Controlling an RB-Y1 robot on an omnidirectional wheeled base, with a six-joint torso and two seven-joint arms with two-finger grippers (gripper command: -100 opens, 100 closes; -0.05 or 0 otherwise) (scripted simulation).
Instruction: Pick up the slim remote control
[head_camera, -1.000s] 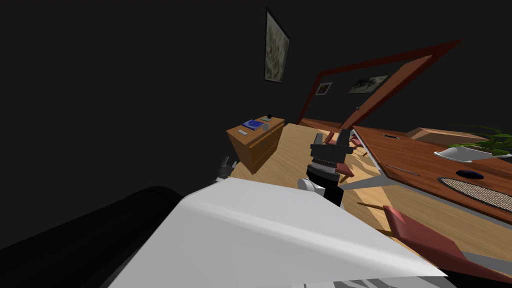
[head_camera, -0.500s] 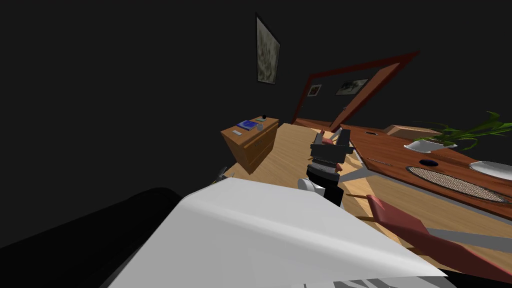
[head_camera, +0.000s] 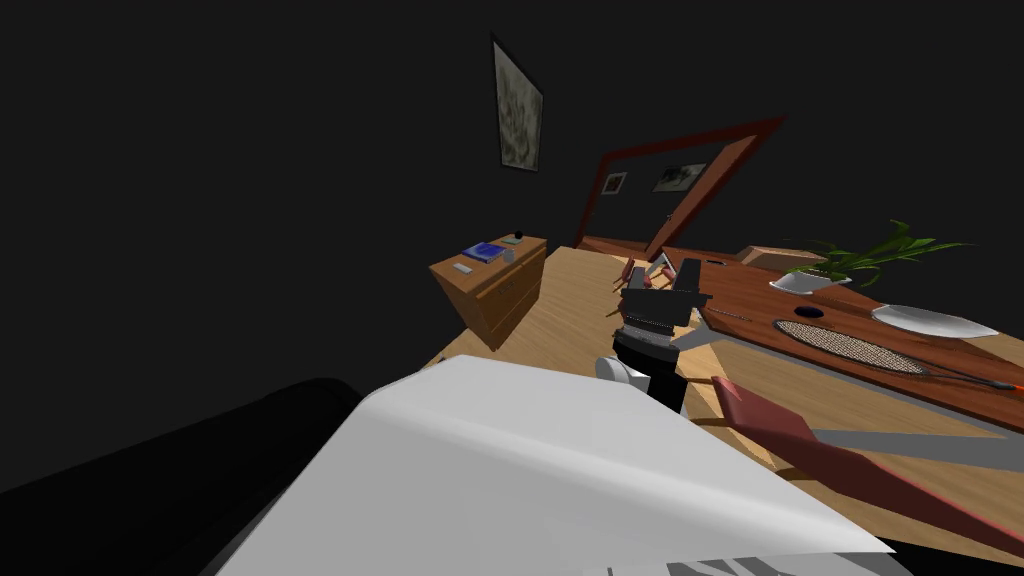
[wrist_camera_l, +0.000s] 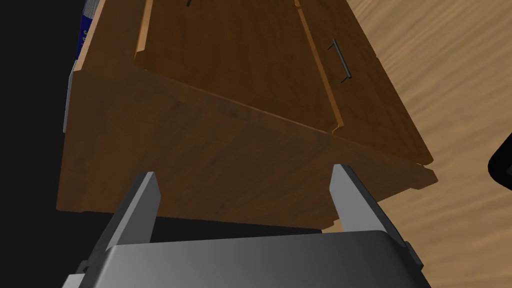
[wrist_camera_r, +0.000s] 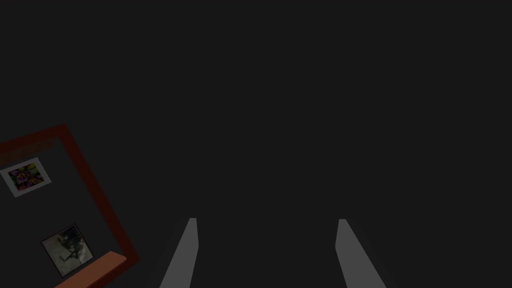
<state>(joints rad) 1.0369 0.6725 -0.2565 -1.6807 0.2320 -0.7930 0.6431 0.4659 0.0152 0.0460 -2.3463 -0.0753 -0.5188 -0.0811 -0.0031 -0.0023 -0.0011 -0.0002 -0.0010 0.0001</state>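
Pointing left hand (wrist_camera_l: 244, 172) at the near end panel of the wooden dresser (wrist_camera_l: 240, 140), low, close to it but not touching. Fingers wide, nothing between them. One drawer handle (wrist_camera_l: 341, 61) shows on the dresser front, with wood floor (wrist_camera_l: 450, 100) to its right.

Right hand (wrist_camera_r: 267, 220) is up in front of me, mid-scene, fingers also spread and empty.

Slim remote control (head_camera: 462, 267): small light grey bar lying flat on the dresser top, at its near end, well apart from both hands. A grey sliver at the top's edge in the left wrist view could be it, can't confirm.

Just beyond the remote is a blue book (head_camera: 484, 250), then a small grey cup (head_camera: 509, 257), and a small dark object (head_camera: 518, 235) at the far end.

Right side of the scene: dark wood dining table (head_camera: 760, 300) carrying a racket, a white plate (head_camera: 925, 320) and a potted plant (head_camera: 870, 255). A red chair (head_camera: 790, 430) stands at its near side.
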